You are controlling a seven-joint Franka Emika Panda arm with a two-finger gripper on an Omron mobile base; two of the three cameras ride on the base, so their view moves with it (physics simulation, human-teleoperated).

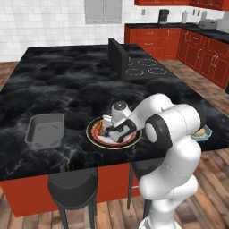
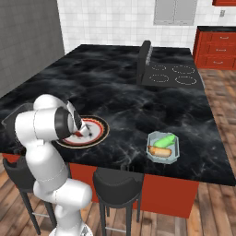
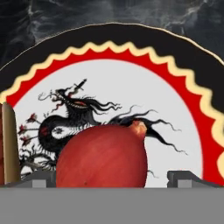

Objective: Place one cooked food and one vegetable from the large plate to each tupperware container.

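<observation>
Black marble island: gripper [image 3: 112, 180] sits low over the large plate [image 3: 183, 109], fingers spread wide around a red onion [image 3: 101, 157], not gripping yet. Next: close, lift, carry to the grey tub [image 1: 44, 130] beyond the plate's edge.

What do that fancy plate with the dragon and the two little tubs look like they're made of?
The large plate looks like glazed ceramic: smooth white centre, painted dragon, crisp red scalloped rim. The grey tub seems to be opaque matte plastic, with thin walls and rounded corners. The pale tub looks like clear greenish plastic, since the counter shows faintly through its walls. All are rendered, so this is a guess.
</observation>
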